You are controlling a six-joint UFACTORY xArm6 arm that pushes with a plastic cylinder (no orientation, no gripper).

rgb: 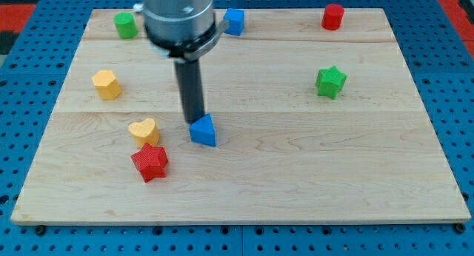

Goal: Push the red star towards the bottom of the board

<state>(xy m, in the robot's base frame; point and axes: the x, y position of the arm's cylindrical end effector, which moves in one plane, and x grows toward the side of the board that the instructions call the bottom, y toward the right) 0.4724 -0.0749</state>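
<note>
At the view's top, the arm's grey housing (178, 19) is cut off by the frame edge, so only its lower part is seen. Part of the blue cube (234, 21) beside it is covered by this housing. The very end of the rod is hard to make out, because it is met by the top edge of the blue triangular block (204, 130); whether they touch cannot be told for sure.

The dark rod is held upright, and my tip (195, 123) is placed just at the upper left of the blue triangular block. No jaws are carried by this arm, so no opening state can be given.

The red star (150, 162) is found at the lower left of the tip, near the board's left bottom part. It is touched, or nearly touched, at its top by the yellow heart (143, 130). Another yellow block (107, 84) lies further to the left, a green cylinder (125, 24) at the top left, a red cylinder (333, 16) at the top right, and a green star (331, 81) at the right.

All blocks are laid on a pale wooden board (311, 174), which is set on a blue perforated surface (455, 78)
</note>
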